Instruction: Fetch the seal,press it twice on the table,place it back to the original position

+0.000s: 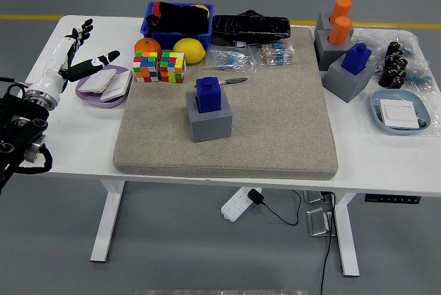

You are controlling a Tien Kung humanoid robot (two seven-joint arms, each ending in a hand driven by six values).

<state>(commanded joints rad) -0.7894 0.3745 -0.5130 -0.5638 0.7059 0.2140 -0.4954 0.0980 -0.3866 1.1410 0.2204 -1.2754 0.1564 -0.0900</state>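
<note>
A blue seal (208, 94) stands upright in a grey block holder (209, 122) in the middle of the beige mat (275, 129). My left hand (81, 52) hovers over the table's left end, well left of the seal, fingers spread and holding nothing. Its black and white forearm (40, 92) comes in from the left edge. A second blue seal (356, 57) sits on a grey holder (349, 80) at the right. My right hand is out of the picture.
Left of the mat lies a lilac dish (103, 85) with white pads. Two colour cubes (160, 66), an orange (147, 46), a lemon (189, 49), a blue bin (178, 25) and plastic bags (251, 54) line the back. Orange seals (339, 22) and a blue dish (401, 112) sit right.
</note>
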